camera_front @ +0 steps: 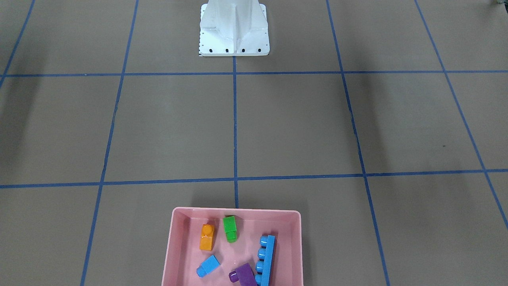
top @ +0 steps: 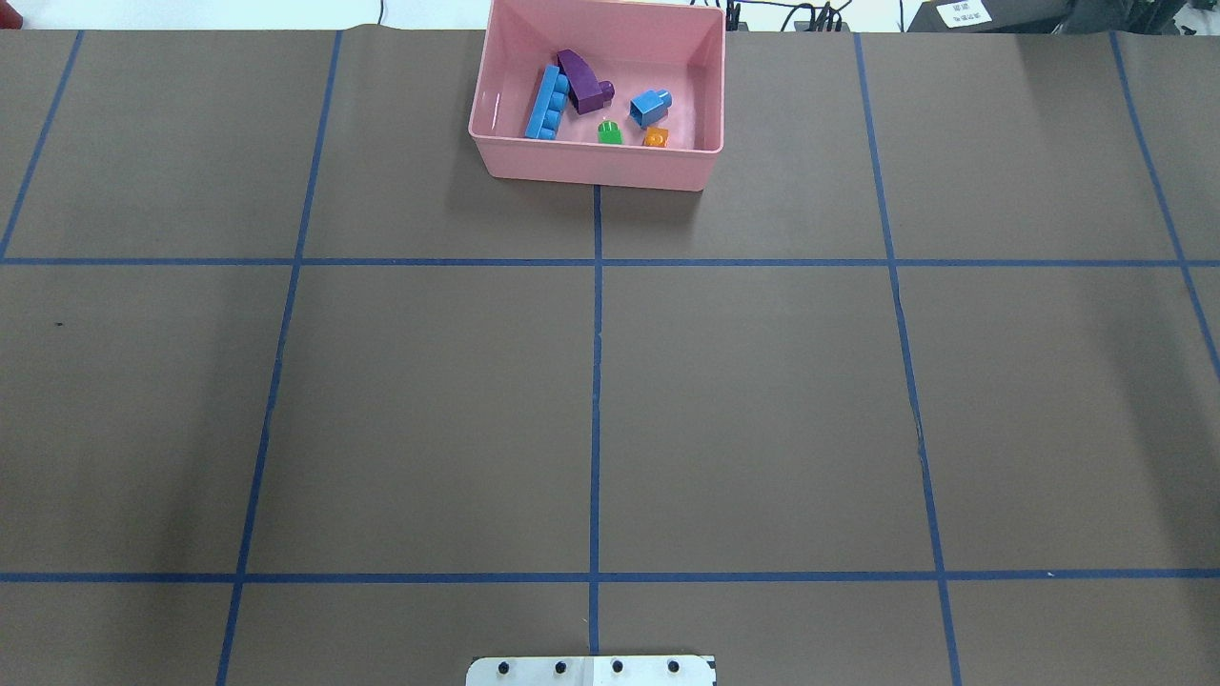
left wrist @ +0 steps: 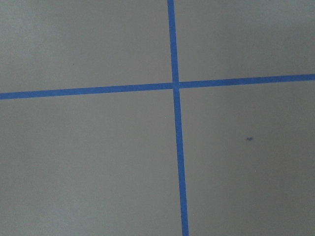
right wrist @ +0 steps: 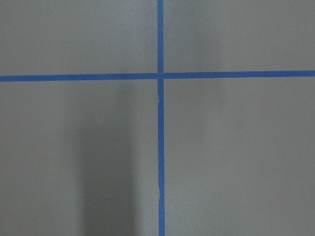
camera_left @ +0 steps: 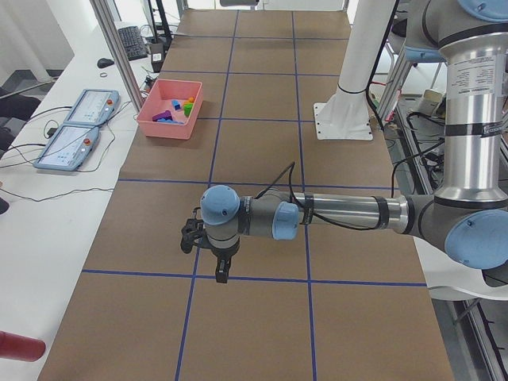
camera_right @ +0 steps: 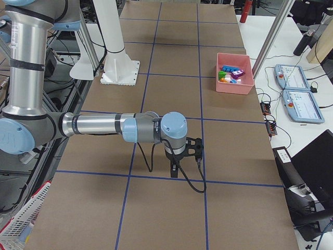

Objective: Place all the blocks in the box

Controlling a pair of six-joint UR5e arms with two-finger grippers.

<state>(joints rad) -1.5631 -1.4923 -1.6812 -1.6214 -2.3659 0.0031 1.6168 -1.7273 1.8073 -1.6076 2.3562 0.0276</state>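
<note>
While five blocks [camera_front: 230, 228] lie in one box [camera_front: 175, 246] at bottom centre, I cannot tell whether the left claw [camera_left: 218, 266] or right claw [camera_right: 175, 167] is clenched.

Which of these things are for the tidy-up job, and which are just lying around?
For the job: pink box, with all five inside it: orange block, green block, small blue block, purple block, long blue block.

Just lying about: white robot base, blue tape lines, control screens, keyboard.

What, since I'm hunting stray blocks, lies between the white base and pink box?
Only bare table crossed by blue tape, in the overhead view; the blocks sit in the box.
</note>
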